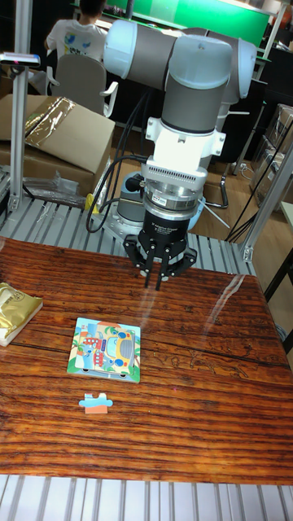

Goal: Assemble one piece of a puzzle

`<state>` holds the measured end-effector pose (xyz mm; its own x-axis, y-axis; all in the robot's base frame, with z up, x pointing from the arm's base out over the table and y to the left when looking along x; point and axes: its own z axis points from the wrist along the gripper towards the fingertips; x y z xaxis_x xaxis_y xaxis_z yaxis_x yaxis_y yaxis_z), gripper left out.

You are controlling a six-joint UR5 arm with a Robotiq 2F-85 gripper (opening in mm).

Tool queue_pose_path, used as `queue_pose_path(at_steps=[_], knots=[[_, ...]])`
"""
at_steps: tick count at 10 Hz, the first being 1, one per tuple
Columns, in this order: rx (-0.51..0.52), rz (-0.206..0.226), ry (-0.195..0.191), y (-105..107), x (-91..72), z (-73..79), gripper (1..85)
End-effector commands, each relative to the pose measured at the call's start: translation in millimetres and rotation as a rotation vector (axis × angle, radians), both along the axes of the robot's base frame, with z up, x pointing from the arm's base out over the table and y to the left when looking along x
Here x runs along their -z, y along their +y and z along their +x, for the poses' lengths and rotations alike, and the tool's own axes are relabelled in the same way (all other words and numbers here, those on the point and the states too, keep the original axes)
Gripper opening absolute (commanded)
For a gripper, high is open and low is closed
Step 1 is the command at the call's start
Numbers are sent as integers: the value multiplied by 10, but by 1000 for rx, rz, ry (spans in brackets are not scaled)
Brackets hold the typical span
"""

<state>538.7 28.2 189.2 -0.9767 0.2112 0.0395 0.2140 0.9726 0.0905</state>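
A workshop is seen behind the table [187,407], whose top is covered in a reddish wood-grain pattern and edged by ribbed metal rails. In the background a person [77,32] in a white shirt is seated on a chair with the back turned, and a closed cardboard box [57,134] with shiny tape across its top is placed at the left.

The two fingers [148,279] of the gripper [153,281] are pointed straight down and are held close together, with only a narrow gap visible between them; nothing is gripped. They are suspended above the far part of the table, apart from its surface. Above them the black gripper body is joined to a silver flange and then to the white and grey wrist of the arm [191,73], from which black cables are hung.

The puzzle board [106,348], printed with a colourful cartoon bus, is laid flat nearer the camera and to the left of the gripper, well apart from it. The loose puzzle piece [95,402], blue and orange, is laid just in front of the board, not touching it. A gold-coloured packet [15,309] is seen at the left edge of the table.
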Motion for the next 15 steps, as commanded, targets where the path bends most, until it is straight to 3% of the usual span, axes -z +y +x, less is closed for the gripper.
queue_pose_path(at_steps=[1,6,15], knots=[[24,20,3,52,-19,-1,13],[-5,-19,30,-45,-23,-71,13],[-6,-7,29,-47,5,-106,13]])
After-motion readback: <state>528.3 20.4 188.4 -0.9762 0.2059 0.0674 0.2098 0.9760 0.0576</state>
